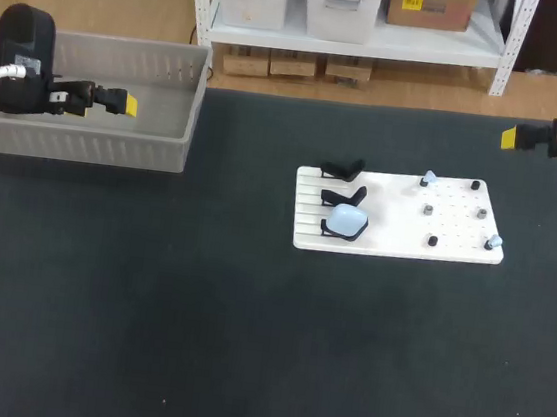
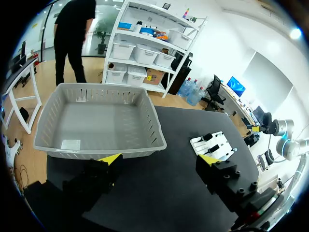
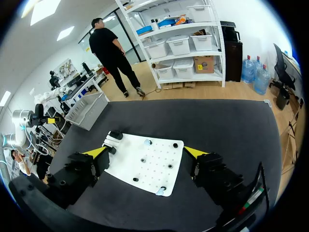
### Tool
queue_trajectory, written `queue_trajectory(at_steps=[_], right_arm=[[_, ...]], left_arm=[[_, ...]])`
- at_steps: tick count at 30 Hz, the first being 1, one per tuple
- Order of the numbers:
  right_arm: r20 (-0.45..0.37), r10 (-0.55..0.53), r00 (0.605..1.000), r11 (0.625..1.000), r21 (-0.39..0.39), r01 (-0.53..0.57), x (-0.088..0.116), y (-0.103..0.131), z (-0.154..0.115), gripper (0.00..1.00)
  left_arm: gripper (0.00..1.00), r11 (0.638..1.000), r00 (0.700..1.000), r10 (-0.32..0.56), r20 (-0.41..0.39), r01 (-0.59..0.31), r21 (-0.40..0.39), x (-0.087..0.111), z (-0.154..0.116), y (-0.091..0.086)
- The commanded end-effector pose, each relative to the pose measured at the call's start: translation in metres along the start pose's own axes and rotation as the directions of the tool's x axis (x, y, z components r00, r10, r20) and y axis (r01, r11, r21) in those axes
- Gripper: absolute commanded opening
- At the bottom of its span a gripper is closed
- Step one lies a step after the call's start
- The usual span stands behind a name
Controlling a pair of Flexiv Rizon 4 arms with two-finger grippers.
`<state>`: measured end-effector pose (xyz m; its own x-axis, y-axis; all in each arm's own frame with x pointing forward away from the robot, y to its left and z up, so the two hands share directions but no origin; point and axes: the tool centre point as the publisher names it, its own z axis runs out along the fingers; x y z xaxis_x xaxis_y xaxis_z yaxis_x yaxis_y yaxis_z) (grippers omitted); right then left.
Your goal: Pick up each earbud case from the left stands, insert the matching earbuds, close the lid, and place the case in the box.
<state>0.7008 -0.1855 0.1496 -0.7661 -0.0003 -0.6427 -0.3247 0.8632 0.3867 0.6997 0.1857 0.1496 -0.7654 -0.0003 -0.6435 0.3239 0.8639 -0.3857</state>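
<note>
A white board (image 1: 395,244) lies right of the table's middle. Three black stands line its left side; the nearest holds a light blue earbud case (image 1: 347,218), while the other two stands (image 1: 342,168) are bare. Pale blue earbuds (image 1: 429,176) sit on pegs at the board's far side and near right corner (image 1: 494,240). My left gripper (image 1: 124,104) hangs open over the grey box (image 1: 84,146), holding nothing. My right gripper (image 1: 510,137) is open and high beyond the board's far right. In the right wrist view the board (image 3: 145,166) lies ahead of the open gripper (image 3: 146,152).
In the left wrist view the grey box (image 2: 96,147) lies empty ahead of my open gripper (image 2: 160,159), with the board (image 2: 215,145) further off. Small black pegs (image 1: 433,240) dot the board's right half. Dark table surface stretches between box and board.
</note>
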Motion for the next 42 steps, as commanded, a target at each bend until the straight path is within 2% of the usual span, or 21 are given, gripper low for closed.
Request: queue_trajectory(at_steps=[1,16,20,23,26,29,34,39,40,42], right_arm=[[0.0,0.0,1.0,1.0,0.0,0.0,0.0,0.0,0.0,1.0],[0.0,0.0,1.0,1.0,0.0,0.0,0.0,0.0,0.0,1.0],[0.0,0.0,1.0,1.0,0.0,0.0,0.0,0.0,0.0,1.0],[0.0,0.0,1.0,1.0,0.0,0.0,0.0,0.0,0.0,1.0],[0.0,0.0,1.0,1.0,0.0,0.0,0.0,0.0,0.0,1.0],[0.0,0.0,1.0,1.0,0.0,0.0,0.0,0.0,0.0,1.0],[0.0,0.0,1.0,1.0,0.0,0.0,0.0,0.0,0.0,1.0],[0.0,0.0,1.0,1.0,0.0,0.0,0.0,0.0,0.0,1.0],[0.0,0.0,1.0,1.0,0.0,0.0,0.0,0.0,0.0,1.0],[0.0,0.0,1.0,1.0,0.0,0.0,0.0,0.0,0.0,1.0]], left_arm=[[1.0,1.0,1.0,-0.001,-0.005,0.001,-0.007,-0.001,0.0,-0.001],[1.0,1.0,1.0,0.012,0.003,-0.012,-0.005,-0.001,0.001,-0.003],[1.0,0.988,0.993,0.106,0.053,-0.111,0.11,-0.003,0.001,-0.012],[1.0,0.941,0.965,0.233,0.119,-0.255,0.221,-0.003,0.0,-0.023],[1.0,0.879,0.934,0.333,0.132,-0.358,0.315,-0.002,0.001,-0.036],[1.0,0.819,0.897,0.419,0.142,-0.441,0.366,0.001,0.006,-0.048],[1.0,0.729,0.843,0.51,0.17,-0.528,0.436,0.006,0.014,-0.062],[1.0,0.636,0.802,0.564,0.199,-0.575,0.515,0.01,0.024,-0.075],[1.0,0.626,0.797,0.571,0.199,-0.579,0.522,0.011,0.027,-0.077],[1.0,0.631,0.792,0.579,0.191,-0.585,0.51,0.011,0.031,-0.078]])
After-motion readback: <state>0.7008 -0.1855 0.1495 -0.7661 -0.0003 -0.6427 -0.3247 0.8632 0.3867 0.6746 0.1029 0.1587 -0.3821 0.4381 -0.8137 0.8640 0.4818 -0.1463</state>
